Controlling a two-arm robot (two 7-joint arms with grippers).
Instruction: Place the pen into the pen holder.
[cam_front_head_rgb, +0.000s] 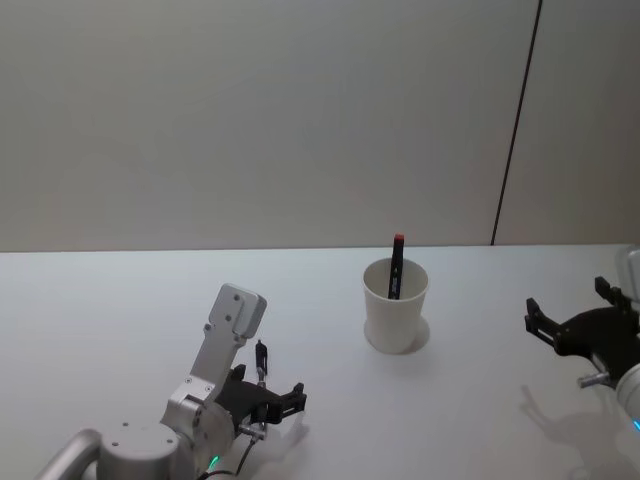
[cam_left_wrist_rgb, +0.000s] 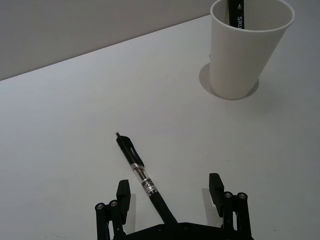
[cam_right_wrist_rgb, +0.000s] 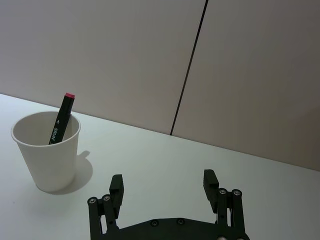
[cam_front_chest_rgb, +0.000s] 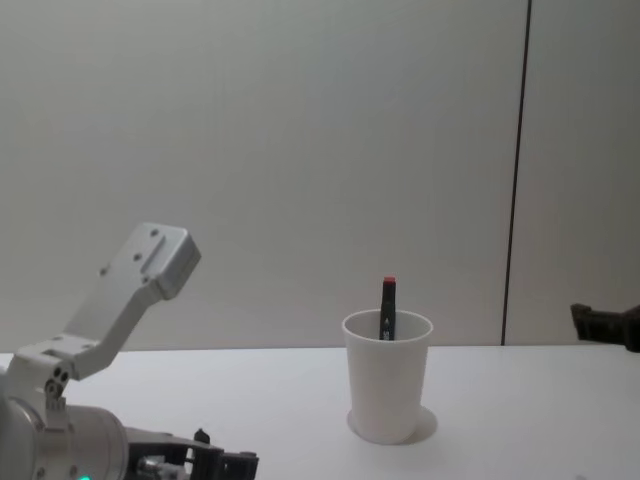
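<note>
Pen (cam_left_wrist_rgb: 137, 167) lies flat on the bench (cam_left_wrist_rgb: 60, 125) toward its near edge, tail between the spread fingers of our left gripper (cam_left_wrist_rgb: 170, 185). We'd pinch mid-barrel, then tip it upright over the pen holder (cam_left_wrist_rgb: 247, 55), dodging the marker (cam_front_head_rgb: 397, 262) inside. Right gripper (cam_right_wrist_rgb: 162, 182) idles, fingers apart, by the right edge.

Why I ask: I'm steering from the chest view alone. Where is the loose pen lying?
Observer: The pen lies flat on the table, left of the pen holder and nearer the robot.
Operator: Is the left gripper on it?
Observer: The left gripper is open, with a finger on either side of the pen, not closed on it.
Operator: And the right?
Observer: The right gripper is open and empty, to the pen holder's right.
</note>
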